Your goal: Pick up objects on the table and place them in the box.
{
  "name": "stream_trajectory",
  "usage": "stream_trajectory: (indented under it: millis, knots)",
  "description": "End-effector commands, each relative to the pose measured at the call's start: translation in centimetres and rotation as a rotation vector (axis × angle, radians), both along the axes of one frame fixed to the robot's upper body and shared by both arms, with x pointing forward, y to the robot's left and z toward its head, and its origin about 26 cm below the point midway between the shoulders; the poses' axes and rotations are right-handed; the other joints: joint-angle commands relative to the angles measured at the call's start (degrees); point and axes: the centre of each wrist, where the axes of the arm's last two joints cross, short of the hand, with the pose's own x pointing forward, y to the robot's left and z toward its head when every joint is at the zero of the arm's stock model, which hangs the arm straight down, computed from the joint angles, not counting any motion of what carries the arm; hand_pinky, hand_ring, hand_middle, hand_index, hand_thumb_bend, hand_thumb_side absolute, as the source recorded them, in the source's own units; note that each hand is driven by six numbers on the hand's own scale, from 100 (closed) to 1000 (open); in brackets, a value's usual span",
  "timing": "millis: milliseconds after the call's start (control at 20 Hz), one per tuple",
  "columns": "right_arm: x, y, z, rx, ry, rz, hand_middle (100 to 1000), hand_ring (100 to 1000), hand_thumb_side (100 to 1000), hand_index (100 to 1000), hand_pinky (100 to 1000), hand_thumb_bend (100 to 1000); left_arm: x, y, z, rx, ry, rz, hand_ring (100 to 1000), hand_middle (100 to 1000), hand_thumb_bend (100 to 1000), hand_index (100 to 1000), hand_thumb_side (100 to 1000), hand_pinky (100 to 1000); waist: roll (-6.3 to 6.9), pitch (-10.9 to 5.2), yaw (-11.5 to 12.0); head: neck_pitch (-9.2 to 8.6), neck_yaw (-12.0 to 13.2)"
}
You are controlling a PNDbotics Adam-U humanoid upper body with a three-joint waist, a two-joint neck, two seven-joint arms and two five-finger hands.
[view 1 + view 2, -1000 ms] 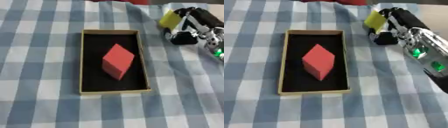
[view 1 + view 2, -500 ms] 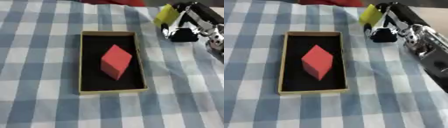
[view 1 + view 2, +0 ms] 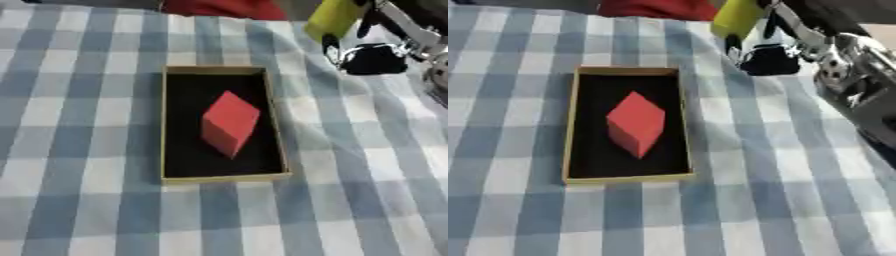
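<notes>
A shallow box (image 3: 170, 125) with a tan rim and black floor lies on the checked cloth, long side running away from me. Inside it a red block (image 3: 229, 122) rests flat on one face. At the upper right my right hand (image 3: 785, 35) is raised above the cloth beyond the box's far right corner, fingers curled round a yellow object (image 3: 737, 13). The yellow object hangs tilted, clear of the box. My left hand shows in neither view.
The blue and white checked tablecloth (image 3: 79, 190) covers most of the table. Something red (image 3: 219, 7) lies at the far edge behind the box. My right forearm (image 3: 864, 90) crosses the right side of the view.
My right hand has lifted and moved in toward the left with the yellow object. The whole picture has shifted as the head moved. The red block stays in the box.
</notes>
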Motion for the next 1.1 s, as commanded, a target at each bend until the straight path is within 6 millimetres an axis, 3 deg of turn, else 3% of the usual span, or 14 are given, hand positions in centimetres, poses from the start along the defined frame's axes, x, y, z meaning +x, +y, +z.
stream_trajectory:
  millis: [50,550,1100]
  knots:
    - [-0.5,0.6,1.1,-0.076,-0.018,0.052,374,555,349,634,709,100,-0.2,0.8,0.3,-0.003,-0.017,-0.027,696,575,100,413,235,655,0.07,-2.08,-0.06,1.36,0.43]
    - [0.8,3.7,-0.3,-0.081,0.089,0.184,370,548,448,627,704,100,-0.2,1.6,0.5,-0.033,-0.006,-0.062,692,574,100,416,218,653,-0.03,-4.75,1.39,3.84,0.24]
    - [1.6,7.3,-1.0,-0.076,0.136,0.253,366,541,532,617,701,100,0.0,1.6,0.6,-0.046,0.000,-0.082,695,575,100,414,235,655,-0.74,-5.06,2.86,3.88,-0.59]
